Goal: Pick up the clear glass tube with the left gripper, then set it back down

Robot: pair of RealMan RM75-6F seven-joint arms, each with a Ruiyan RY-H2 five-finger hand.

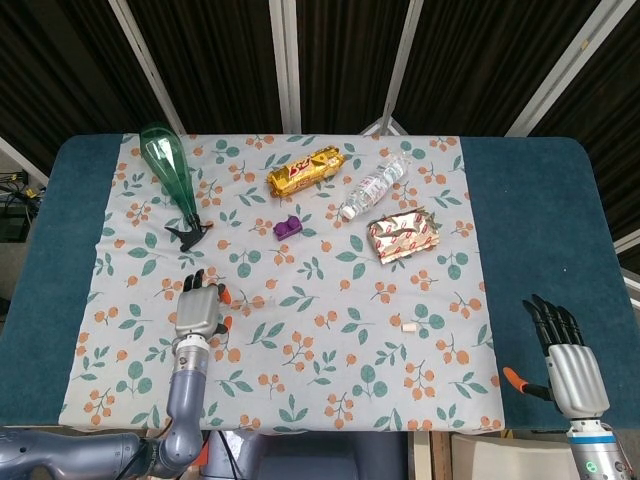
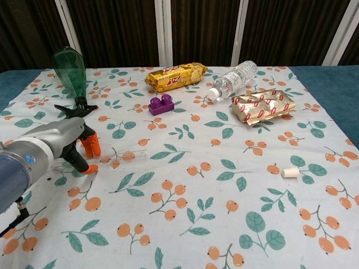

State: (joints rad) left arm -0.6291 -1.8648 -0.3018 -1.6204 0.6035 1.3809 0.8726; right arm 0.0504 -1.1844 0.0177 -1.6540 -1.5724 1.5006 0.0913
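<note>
The left hand (image 1: 199,312) had a silver-grey metal back, black fingers (image 1: 190,285) and orange fingertip pads (image 2: 92,147). Its wrist was a ribbed silver collar joined to a smooth blue-grey forearm (image 1: 183,405), rounded and glossy in the chest view, with a small blue light on its casing. A thin black cable hung below it. The right hand (image 1: 571,365) matched it: silver ridged back, black fingers, an orange-tipped thumb, and a silver wrist ring with a blue band.
</note>
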